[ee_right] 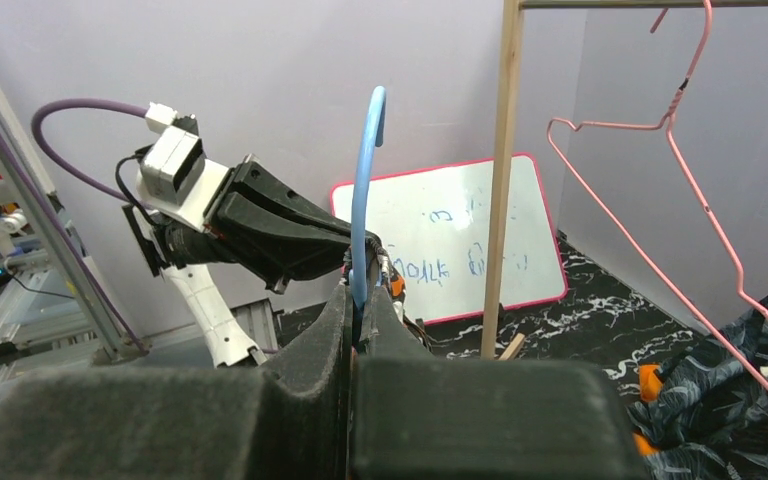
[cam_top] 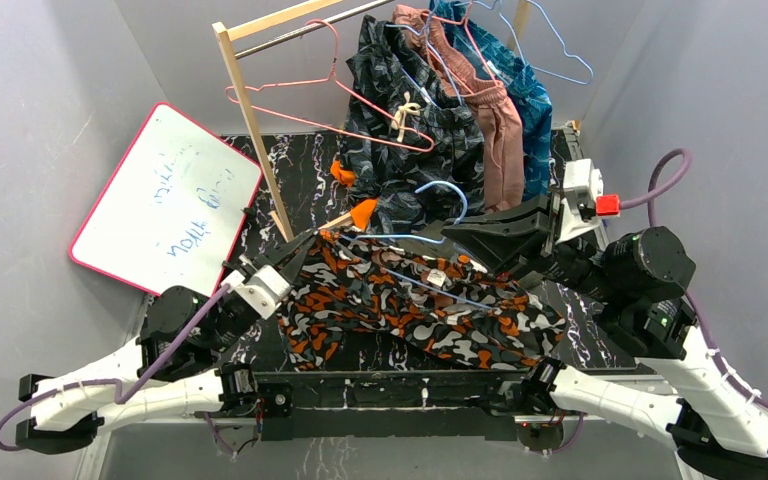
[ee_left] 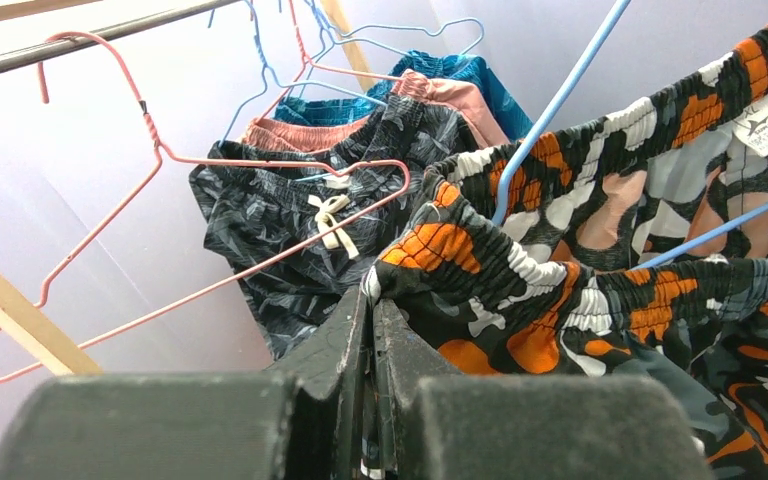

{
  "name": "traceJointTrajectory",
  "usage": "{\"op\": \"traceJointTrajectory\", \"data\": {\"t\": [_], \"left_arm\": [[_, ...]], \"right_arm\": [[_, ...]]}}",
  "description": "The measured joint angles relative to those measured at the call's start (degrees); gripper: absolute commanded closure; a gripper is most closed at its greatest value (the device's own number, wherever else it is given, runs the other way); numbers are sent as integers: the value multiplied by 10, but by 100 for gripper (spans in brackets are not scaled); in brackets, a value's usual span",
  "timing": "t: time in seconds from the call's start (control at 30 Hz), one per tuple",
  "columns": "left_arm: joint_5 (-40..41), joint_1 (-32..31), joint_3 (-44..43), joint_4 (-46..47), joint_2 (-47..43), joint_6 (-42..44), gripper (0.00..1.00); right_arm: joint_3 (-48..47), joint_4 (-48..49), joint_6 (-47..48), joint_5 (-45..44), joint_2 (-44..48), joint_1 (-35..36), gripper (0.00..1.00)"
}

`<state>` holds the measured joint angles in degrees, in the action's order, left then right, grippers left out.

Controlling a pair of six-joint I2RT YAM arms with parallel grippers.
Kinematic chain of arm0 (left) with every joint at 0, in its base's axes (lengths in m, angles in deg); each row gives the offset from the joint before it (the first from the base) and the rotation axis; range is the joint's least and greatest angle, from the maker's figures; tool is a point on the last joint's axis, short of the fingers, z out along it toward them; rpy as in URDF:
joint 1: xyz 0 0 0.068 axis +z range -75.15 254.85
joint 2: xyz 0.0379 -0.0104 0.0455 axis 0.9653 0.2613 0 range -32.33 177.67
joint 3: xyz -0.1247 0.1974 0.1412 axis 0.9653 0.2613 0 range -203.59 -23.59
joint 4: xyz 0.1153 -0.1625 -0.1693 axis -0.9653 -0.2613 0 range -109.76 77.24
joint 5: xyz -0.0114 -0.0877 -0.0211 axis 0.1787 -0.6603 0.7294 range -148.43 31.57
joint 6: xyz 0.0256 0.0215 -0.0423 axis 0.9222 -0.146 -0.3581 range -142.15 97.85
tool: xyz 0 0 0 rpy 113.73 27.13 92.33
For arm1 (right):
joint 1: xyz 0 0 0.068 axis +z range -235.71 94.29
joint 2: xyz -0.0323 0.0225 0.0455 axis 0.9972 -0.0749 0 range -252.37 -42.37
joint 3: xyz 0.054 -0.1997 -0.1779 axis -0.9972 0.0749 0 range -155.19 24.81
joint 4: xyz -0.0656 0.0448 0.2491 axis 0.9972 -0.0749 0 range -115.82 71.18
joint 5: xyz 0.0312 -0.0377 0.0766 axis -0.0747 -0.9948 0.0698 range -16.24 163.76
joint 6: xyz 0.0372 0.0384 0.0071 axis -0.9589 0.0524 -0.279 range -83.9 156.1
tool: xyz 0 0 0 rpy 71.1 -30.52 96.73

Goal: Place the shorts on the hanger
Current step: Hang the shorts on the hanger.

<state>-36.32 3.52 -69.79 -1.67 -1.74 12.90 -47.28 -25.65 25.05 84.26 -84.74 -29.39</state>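
Note:
The camouflage shorts [cam_top: 410,300] hang in the air above the black marbled table, with the light-blue wire hanger [cam_top: 430,285] over them and its hook [cam_top: 450,190] standing up behind. My left gripper [cam_top: 305,245] is at the shorts' left end. In the left wrist view it [ee_left: 372,295] is shut on the elastic waistband of the shorts [ee_left: 560,260], and the hanger's blue wire [ee_left: 560,100] passes through the waist opening. My right gripper [cam_top: 460,235] comes in from the right. In its own view it [ee_right: 360,290] is shut on the hanger [ee_right: 365,180] just below the hook.
A wooden rack post [cam_top: 255,130] stands behind the shorts. An empty pink hanger [cam_top: 360,110], dark patterned shorts with a white drawstring [cam_top: 410,130], and brown [cam_top: 500,130] and teal [cam_top: 530,90] garments hang from the rail. A whiteboard [cam_top: 165,195] leans at left.

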Motion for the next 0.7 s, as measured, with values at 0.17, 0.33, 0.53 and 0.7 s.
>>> {"op": "traceJointTrajectory", "data": {"t": [0.17,0.33,0.53,0.7], "left_arm": [[11,0,1,-14,-4,-5,54],[5,0,1,-40,1,-26,17],[-12,0,-16,-61,3,-45,2],[-27,0,-39,-75,-18,-57,2]], "right_arm": [[9,24,-10,2,1,0,100],[14,41,-16,2,-7,0,100],[15,44,-17,-1,-11,0,100],[15,44,-5,-18,-8,0,100]]}}
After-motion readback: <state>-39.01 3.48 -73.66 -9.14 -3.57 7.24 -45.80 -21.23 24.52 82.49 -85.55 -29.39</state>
